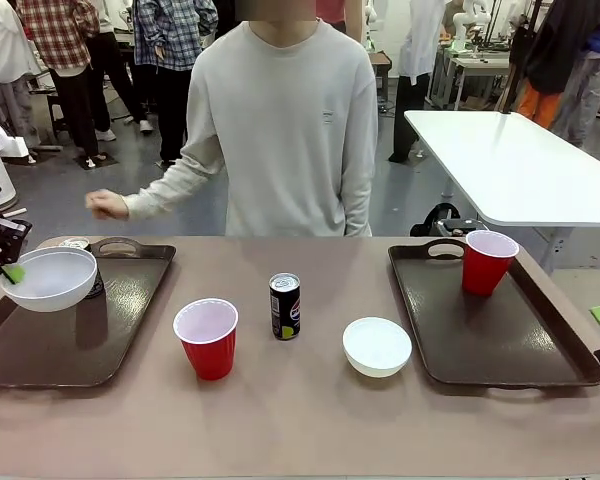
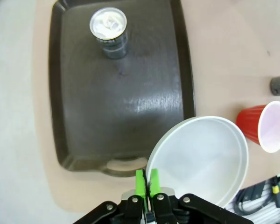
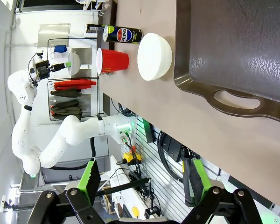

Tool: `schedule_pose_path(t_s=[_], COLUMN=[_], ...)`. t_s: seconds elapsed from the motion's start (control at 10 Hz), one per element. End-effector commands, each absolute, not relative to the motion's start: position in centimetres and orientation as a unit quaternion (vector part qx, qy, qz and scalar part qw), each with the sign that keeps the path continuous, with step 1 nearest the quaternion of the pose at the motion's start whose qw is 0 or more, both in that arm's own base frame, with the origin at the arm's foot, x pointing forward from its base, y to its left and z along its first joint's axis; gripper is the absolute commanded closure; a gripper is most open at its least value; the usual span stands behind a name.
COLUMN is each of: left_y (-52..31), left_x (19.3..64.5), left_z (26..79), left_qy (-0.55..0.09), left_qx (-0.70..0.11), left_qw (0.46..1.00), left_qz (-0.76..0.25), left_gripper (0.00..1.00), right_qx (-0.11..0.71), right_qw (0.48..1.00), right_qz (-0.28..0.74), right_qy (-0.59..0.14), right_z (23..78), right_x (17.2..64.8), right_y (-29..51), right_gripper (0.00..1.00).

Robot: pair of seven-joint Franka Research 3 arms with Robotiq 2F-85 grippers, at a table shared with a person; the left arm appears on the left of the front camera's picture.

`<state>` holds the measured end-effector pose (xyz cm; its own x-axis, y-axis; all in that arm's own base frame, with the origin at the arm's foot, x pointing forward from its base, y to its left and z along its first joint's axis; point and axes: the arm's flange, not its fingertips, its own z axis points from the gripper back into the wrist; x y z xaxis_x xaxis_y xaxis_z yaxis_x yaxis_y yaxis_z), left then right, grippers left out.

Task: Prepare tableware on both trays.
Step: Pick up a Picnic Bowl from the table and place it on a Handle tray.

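Note:
My left gripper (image 1: 10, 272) is shut on the rim of a pale grey-blue bowl (image 1: 48, 277), held above the left tray (image 1: 70, 350). From the left wrist, the green fingertips (image 2: 141, 182) pinch the bowl (image 2: 200, 158) over the tray's (image 2: 121, 93) handle end. A dark can (image 2: 109, 30) stands on that tray's far end. On the bare table stand a red cup (image 1: 206, 337), a second can (image 1: 285, 306) and a white bowl (image 1: 377, 346). The right tray (image 1: 480, 340) holds another red cup (image 1: 487, 262). My right gripper (image 3: 144, 186) is open and empty, off the right tray's (image 3: 242, 51) handle end.
A person stands at the far side, one fist (image 1: 107, 205) raised above the left tray's far corner. A white table (image 1: 520, 165) stands behind on the right. Bare tabletop (image 1: 300, 420) runs along the near edge.

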<state>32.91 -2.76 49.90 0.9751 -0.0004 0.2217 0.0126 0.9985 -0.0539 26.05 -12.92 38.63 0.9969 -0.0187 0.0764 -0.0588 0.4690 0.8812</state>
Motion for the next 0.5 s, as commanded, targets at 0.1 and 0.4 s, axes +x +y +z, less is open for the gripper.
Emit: schedule_pose_path(t_s=[0.1, 0.4], left_y=[-2.3, 1.0], left_x=[38.3, 39.4], left_z=[48.2, 44.0], left_qy=[-0.133, -0.089], left_qx=[-0.07, -0.039], left_qw=[0.988, 0.995], left_qz=[-0.022, -0.037], left_gripper=[0.96, 0.96], right_qx=[0.521, 0.521], right_qw=[0.853, 0.853], right_qz=[0.016, 0.016], right_qy=[-0.039, -0.039], right_z=[38.5, 38.5], right_x=[26.0, 26.0], right_y=[-13.0, -13.0], right_gripper=[0.0, 0.0])
